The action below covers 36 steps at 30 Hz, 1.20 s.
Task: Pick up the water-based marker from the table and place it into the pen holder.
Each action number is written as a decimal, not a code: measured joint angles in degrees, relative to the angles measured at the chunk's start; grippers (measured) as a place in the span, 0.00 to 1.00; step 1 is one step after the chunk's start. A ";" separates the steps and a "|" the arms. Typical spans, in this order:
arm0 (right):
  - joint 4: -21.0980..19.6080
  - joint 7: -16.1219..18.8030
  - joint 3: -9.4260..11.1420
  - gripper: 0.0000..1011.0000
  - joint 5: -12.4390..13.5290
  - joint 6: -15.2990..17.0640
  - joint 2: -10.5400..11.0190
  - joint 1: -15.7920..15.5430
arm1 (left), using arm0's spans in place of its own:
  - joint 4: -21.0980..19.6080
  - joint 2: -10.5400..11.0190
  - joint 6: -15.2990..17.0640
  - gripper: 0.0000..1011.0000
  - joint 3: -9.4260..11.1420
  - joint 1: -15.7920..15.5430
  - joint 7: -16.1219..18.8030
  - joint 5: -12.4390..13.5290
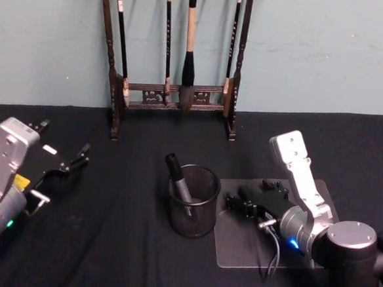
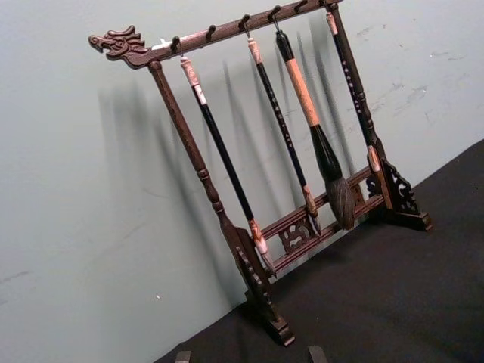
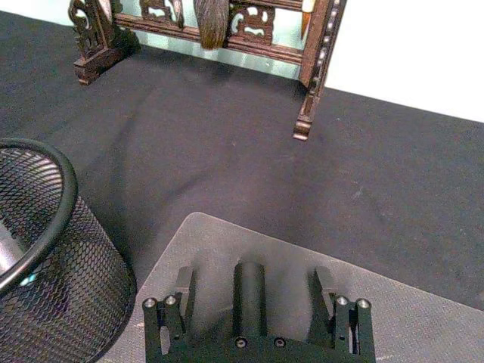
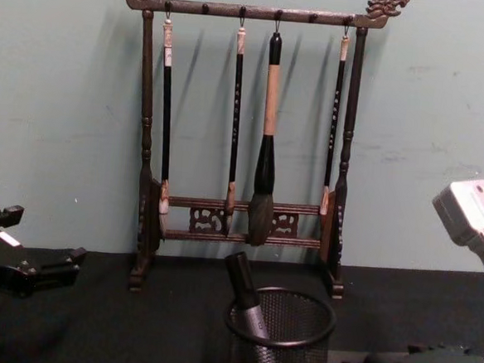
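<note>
Bench [image 1: 105, 242]: flat top under plain black cloth, matte, slightly creased. A grey patch [image 1: 237, 245], smooth and rectangular with rounded corners, lies on its right half.

Wall [image 1: 316, 54]: pale green, flat painted, directly behind the bench.

Brush rack [image 4: 224, 205]: tall, dark turned wood, carved dragon-head ends on the top bar, fretwork lower rail. It stands at the back edge and four calligraphy brushes [image 4: 266, 150] hang from its hooks.

Pen holder [image 1: 196, 216]: small round cup of black wire mesh with a solid rim, at bench centre, just beside the grey patch.

Water-based marker [image 1: 178, 175]: dark, lying on the grey patch between the right gripper's open jaws.

Other pen: dark cap, grey barrel. It stands tilted inside the pen holder, cap above the rim, leaning left.

Left gripper [image 1: 65, 141]: above the bench's left side, well apart from the holder, jaws spread and empty.

Right gripper [image 3: 253, 281]: low over the grey patch, near the holder, jaws spread and empty.
</note>
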 joint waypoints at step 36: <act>1.40 1.53 1.06 0.99 -1.53 0.40 -1.18 0.42 | 0.00 0.00 0.00 0.99 0.00 0.00 0.00 0.00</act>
